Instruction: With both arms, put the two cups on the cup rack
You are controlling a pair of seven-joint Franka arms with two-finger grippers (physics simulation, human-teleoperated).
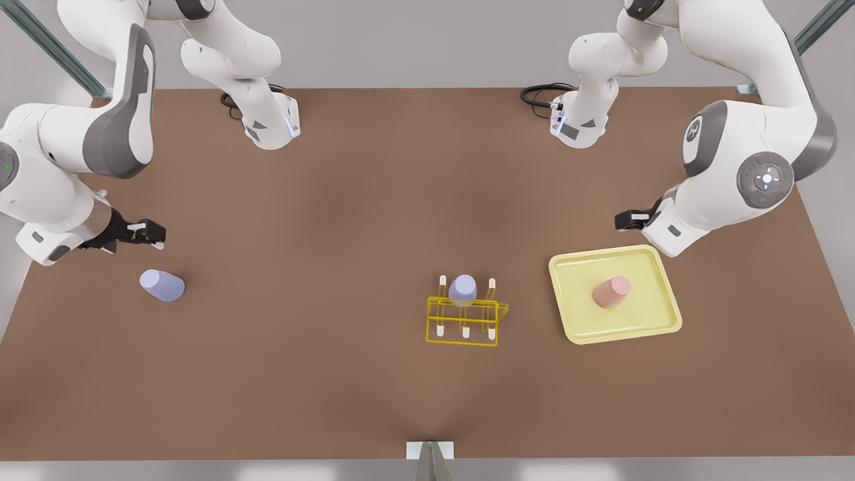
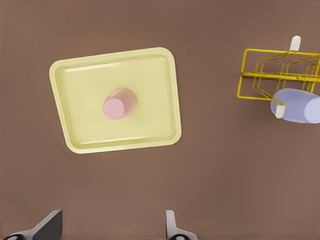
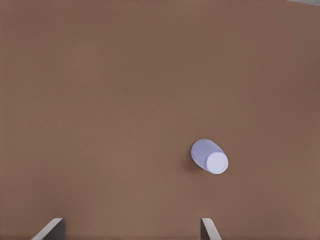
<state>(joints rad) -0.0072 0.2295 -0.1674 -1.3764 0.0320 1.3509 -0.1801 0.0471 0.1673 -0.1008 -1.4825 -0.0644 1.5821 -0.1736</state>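
No brand marks or readable writing on any of this stuff, the cups and tray are totally plain.

The left gripper (image 1: 622,219) sits on the front view's right, fingers spread wide, nothing held. The pink cup (image 1: 610,292) stands on the pale-yellow tray (image 1: 658,322) near it, not touching it.

The right gripper (image 1: 152,233) is over on the front view's left, also wide open and empty. A lavender cup (image 1: 161,285) sits on the brown table (image 1: 320,374) close by.

A second lavender cup (image 1: 462,290) is already on the yellow cup rack (image 1: 463,322), looks like it's over a middle peg, hard to be sure.
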